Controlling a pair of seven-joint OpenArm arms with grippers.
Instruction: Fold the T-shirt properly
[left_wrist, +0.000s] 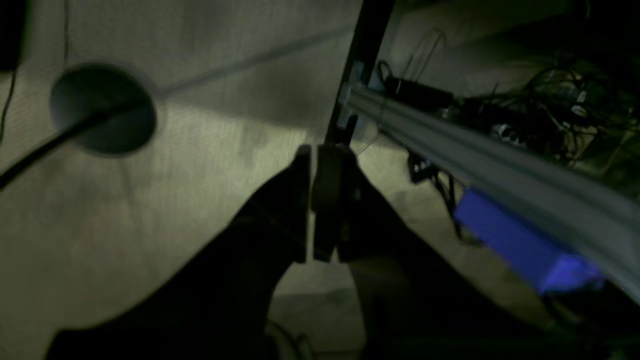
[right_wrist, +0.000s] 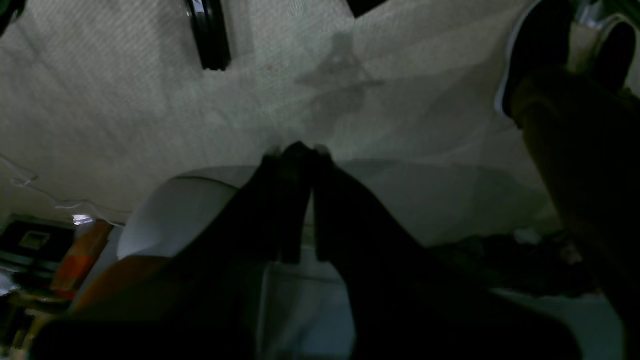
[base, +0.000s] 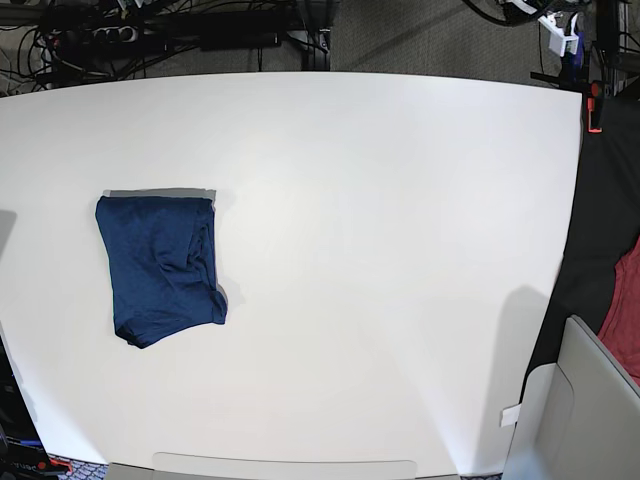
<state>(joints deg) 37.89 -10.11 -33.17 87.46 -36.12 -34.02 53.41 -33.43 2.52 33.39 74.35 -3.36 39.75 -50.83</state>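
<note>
The T-shirt (base: 160, 270) lies folded into a compact dark navy rectangle on the left part of the white table (base: 380, 250), its lower edge a little rumpled. Only bits of my arms show in the base view, past the table's far edge. In the left wrist view my left gripper (left_wrist: 315, 150) is shut with nothing between its dark fingers, and it points at carpeted floor beside the table frame. My right gripper (right_wrist: 297, 149) is likewise shut and empty, hanging over carpet and a pale rounded edge. The shirt appears in neither wrist view.
A red cloth (base: 625, 320) and a grey box (base: 570, 420) sit off the table's right side. Cables (base: 100, 30) run behind the far edge. An aluminium rail (left_wrist: 500, 170), a blue block (left_wrist: 520, 245) and a dark disc (left_wrist: 102, 107) lie near my left gripper. Dark shoes (right_wrist: 540, 50) stand near my right one.
</note>
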